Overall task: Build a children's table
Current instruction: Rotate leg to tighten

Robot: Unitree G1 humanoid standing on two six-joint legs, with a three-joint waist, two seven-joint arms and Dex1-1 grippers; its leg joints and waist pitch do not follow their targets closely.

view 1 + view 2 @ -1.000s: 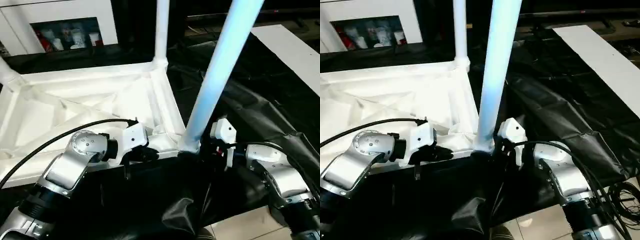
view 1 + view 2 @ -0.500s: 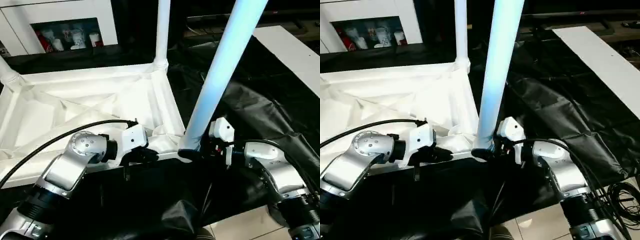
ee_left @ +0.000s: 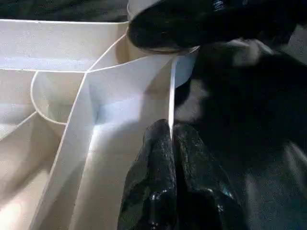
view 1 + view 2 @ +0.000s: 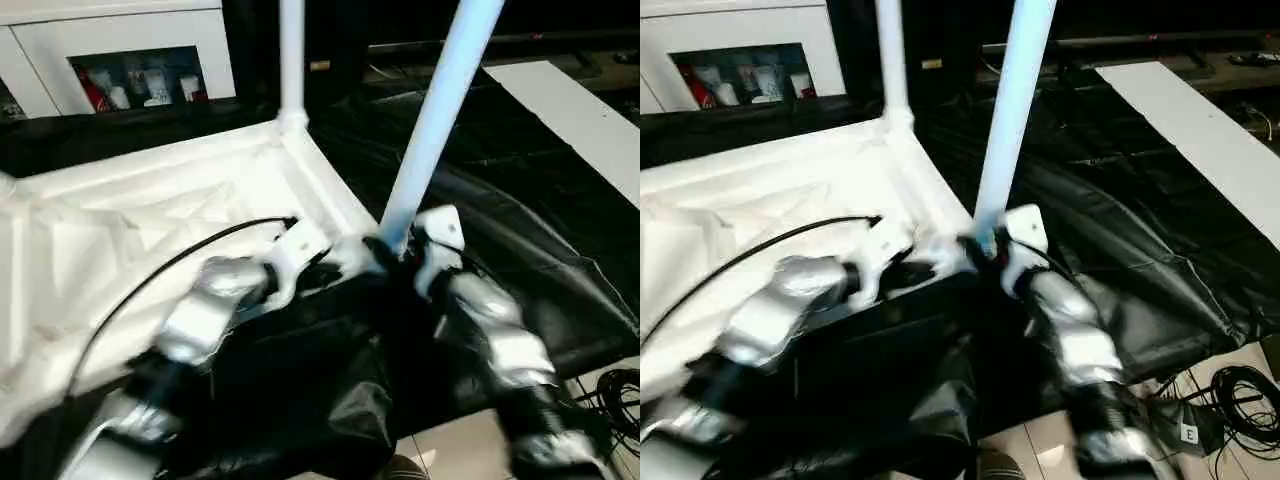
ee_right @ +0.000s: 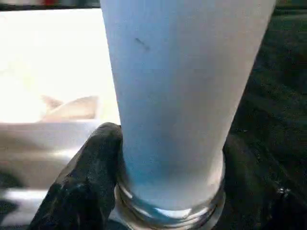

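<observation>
The white tabletop (image 4: 120,200) lies upside down with its ribbed underside showing. One white leg (image 4: 291,60) stands upright in the far corner socket. A second leg (image 4: 435,120) leans over the near corner socket. My right gripper (image 4: 395,245) is shut on that leg's flared base, and in the right wrist view black fingers (image 5: 86,187) press on both sides of the leg (image 5: 177,96). My left gripper (image 4: 335,262) sits just beside that corner. In the left wrist view its fingers (image 3: 158,158) pinch the thin rim wall (image 3: 171,96) of the tabletop.
A black sheet (image 4: 520,230) covers the floor around the tabletop. A long white board (image 4: 580,110) lies at the right. A white cabinet (image 4: 130,60) with items on its shelf stands at the back left. Black cables (image 4: 1230,400) coil on the pale floor at the near right.
The camera has shifted and tilted. My right gripper's fingers have closed in on the leaning leg's base. The left gripper keeps its pinch on the rim.
</observation>
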